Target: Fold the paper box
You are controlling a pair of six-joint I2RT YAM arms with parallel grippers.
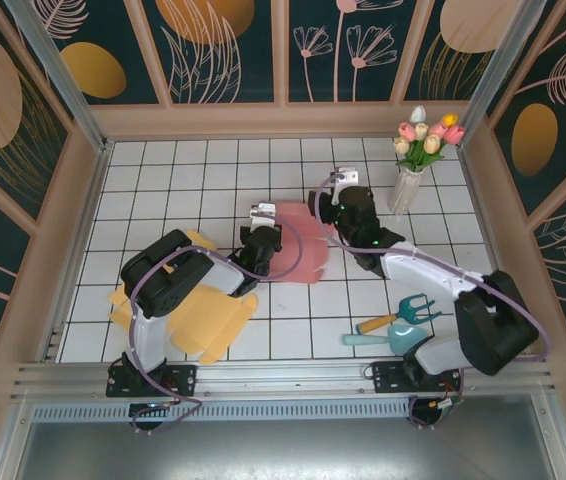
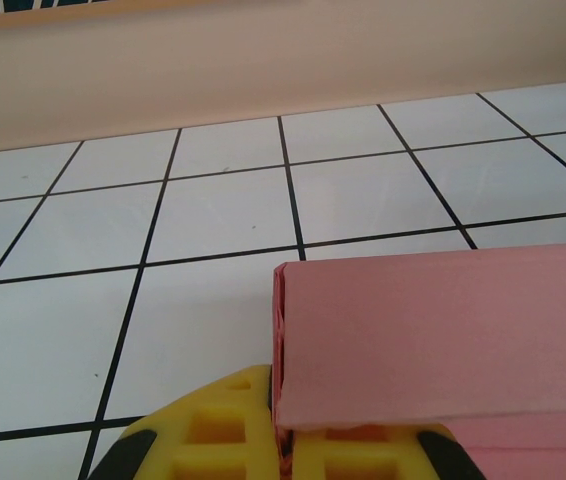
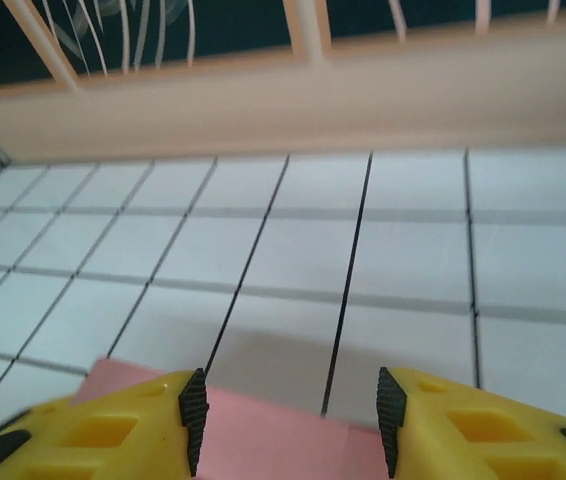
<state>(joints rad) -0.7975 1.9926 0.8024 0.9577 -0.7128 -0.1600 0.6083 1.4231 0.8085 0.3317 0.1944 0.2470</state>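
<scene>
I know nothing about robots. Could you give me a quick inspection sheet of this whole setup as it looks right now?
Surface: white tiled table, black grid lines, looks clean.
Job's things: pink paper box, partly folded, at the table's middle; flat yellow sheet under the left arm.
Clutter: vase of tulips at the far right; teal hand fork and trowel near the right arm's base.
Grippers: left gripper shut on the pink paper box's edge; right gripper open, its fingers over the pink edge.
Cables: purple cables loop along both arms; one arcs over the box.
Surroundings: floral panels in a wooden frame; metal rail at the near edge.
</scene>
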